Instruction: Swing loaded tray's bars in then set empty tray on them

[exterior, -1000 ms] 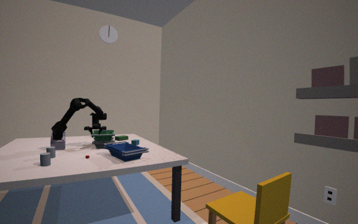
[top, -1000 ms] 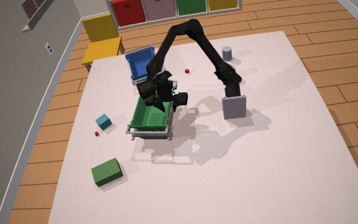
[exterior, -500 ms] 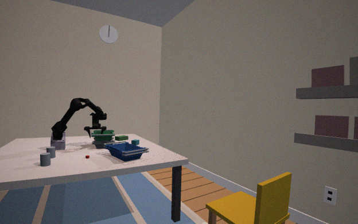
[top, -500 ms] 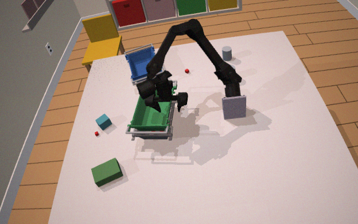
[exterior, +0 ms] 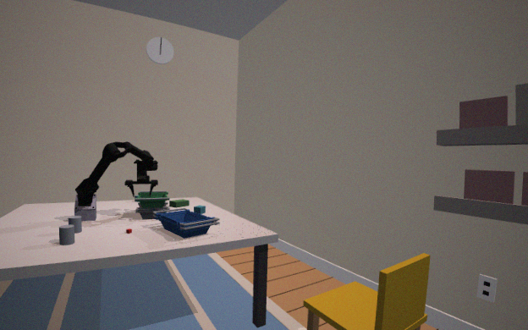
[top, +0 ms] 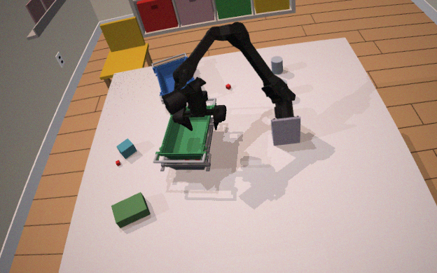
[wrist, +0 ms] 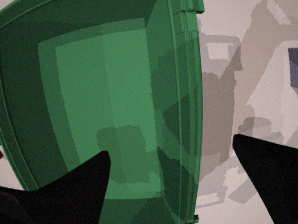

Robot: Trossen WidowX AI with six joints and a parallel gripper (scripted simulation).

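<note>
Just below the claw (top: 204, 126) (exterior: 141, 195) (wrist: 172, 145) in the top view sits the green tray (top: 187, 138) (exterior: 153, 200) (wrist: 105, 100), above a gray tray (top: 185, 167) (exterior: 148, 212). The claw is spread wide and pinches nothing; in the wrist view one fingertip overlaps the tray and the other lies right of its rim. There is one blue tray (top: 169, 75) (exterior: 186, 224), upper left of the top view, plus two gray cylinders, two small red cubes, one teal block (top: 126, 148) (exterior: 200, 209) and one green block (top: 130, 209) (exterior: 179, 203). The pale desk (top: 280, 224) (exterior: 237, 233) stands on a plank floor, with one yellow chair (top: 126, 59) (exterior: 355, 300) nearby and one round clock (exterior: 160, 50) on the wall.
</note>
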